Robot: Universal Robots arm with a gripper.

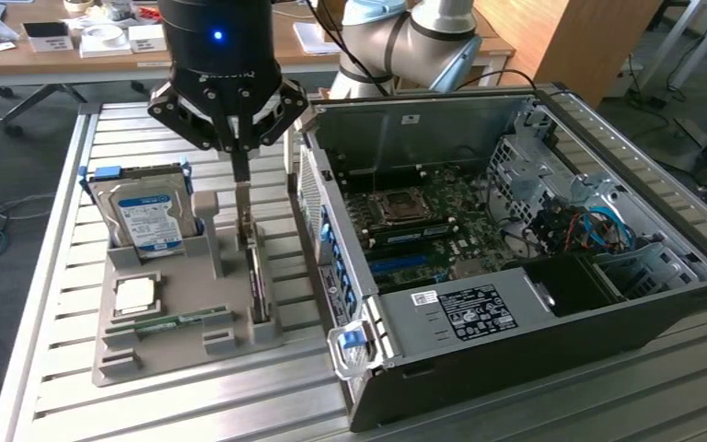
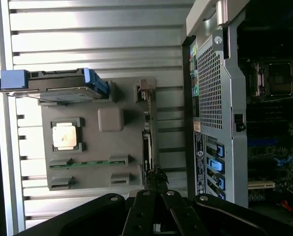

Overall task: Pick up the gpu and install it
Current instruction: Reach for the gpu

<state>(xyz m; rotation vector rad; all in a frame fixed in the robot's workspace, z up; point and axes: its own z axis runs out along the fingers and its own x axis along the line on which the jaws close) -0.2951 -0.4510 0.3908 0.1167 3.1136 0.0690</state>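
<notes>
My gripper (image 1: 240,180) (image 2: 156,173) hangs over the grey tray (image 1: 194,361) (image 2: 102,147) on the slatted metal table (image 1: 206,410) (image 2: 97,39). Its fingers are drawn fully together and point straight down. They sit at the silvery bracket end of the gpu (image 1: 257,281) (image 2: 146,142). They do not pinch that end.

The gpu stands on edge in the slot along the tray's side, on the exterior view's right.

Further to the exterior view's left on the same tray:
- A silver hard drive (image 1: 144,216) (image 2: 63,88) with a blue-white label and blue rails stands upright at the far end.
- A square processor chip (image 1: 135,295) (image 2: 64,136) lies flat in its pocket.
- A narrow green memory stick (image 1: 169,322) (image 2: 87,163) lies nearer still.

Just beside the gpu, to the exterior view's right, rises the open computer case (image 1: 514,341) (image 2: 210,83). Its perforated wall with blue slot latches (image 1: 335,276) (image 2: 213,164) faces the tray. Inside it, the motherboard (image 1: 427,221) lies bare with its empty processor socket (image 1: 397,207) (image 2: 279,78). Bundled cables (image 1: 587,226) run at the far-right corner. The narrow strip of table between card and case wall is the only gap on that side.
</notes>
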